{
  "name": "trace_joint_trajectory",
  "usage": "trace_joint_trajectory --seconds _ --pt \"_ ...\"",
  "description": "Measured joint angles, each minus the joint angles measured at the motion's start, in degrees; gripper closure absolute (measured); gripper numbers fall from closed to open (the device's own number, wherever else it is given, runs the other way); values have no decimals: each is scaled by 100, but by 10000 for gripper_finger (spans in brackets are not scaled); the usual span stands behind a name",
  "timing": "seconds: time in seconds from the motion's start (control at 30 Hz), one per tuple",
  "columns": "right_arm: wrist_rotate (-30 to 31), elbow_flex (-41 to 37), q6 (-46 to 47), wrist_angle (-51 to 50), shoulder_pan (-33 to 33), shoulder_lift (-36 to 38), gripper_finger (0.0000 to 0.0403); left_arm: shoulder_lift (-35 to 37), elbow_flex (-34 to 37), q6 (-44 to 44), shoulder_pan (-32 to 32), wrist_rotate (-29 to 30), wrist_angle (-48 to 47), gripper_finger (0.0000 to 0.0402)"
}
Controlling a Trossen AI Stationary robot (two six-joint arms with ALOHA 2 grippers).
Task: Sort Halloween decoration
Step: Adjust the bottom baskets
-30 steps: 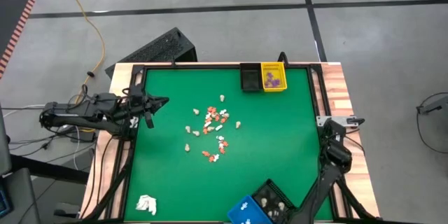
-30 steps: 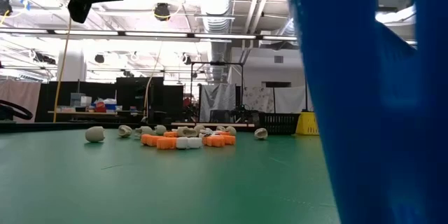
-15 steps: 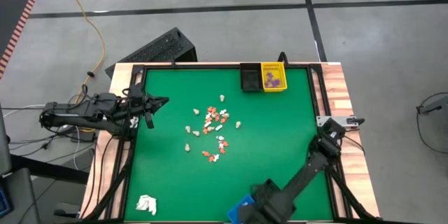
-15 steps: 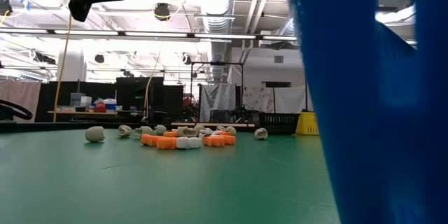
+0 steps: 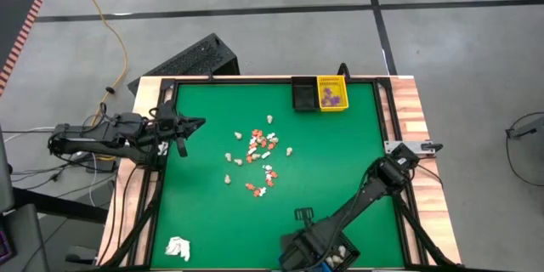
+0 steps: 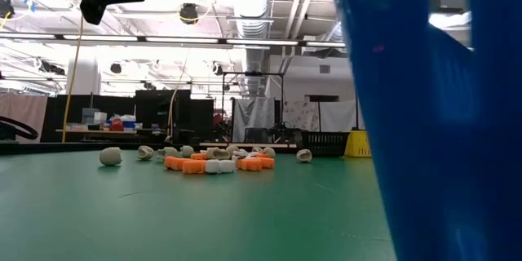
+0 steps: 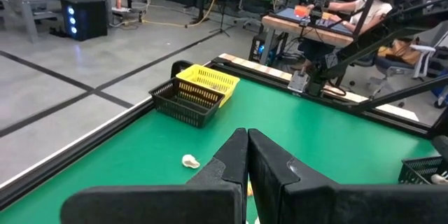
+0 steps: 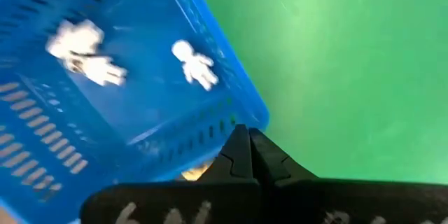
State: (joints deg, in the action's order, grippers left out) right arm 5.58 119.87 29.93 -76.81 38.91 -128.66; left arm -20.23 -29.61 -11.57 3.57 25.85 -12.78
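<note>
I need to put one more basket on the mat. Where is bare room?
Bare green lies between the pile of decorations and the right rail, and below the yellow basket. The middle is crowded; the blue basket fills the near edge.

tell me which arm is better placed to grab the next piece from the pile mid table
Probably left. The left pincer hangs shut just beside the scattered pile of pieces. The right pincer, also shut, sits down by the blue basket at the table's near edge.

In the low view, a tall blue plastic wall (image 6: 424, 114) fills the right side, hiding the table behind it. In the high view, the dark right arm (image 5: 340, 225) covers most of the blue slotted basket (image 5: 321, 265), cut off by the bottom edge.
</note>
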Motion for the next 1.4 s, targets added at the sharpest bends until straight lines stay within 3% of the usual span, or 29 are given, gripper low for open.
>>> trace_joint_trajectory --seconds 0.27,0.4,0.63,0.73,1.07,1.4 --pt "867 -2 481 -662 9 9 403 0 0 2 0 2 7 401" --pt "1038 37 446 -406 103 151 403 0 0 2 0 2 13 401" --pt "612 111 279 952 424 391 403 0 0 -7 0 5 22 402" --pt "105 12 472 1018 416 380 403 0 0 -8 0 7 26 401" --pt "-413 -528 411 1379 220 371 403 0 0 41 0 4 -142 402" --pt "-570 -852 407 1431 173 369 403 0 0 219 0 5 -210 402"
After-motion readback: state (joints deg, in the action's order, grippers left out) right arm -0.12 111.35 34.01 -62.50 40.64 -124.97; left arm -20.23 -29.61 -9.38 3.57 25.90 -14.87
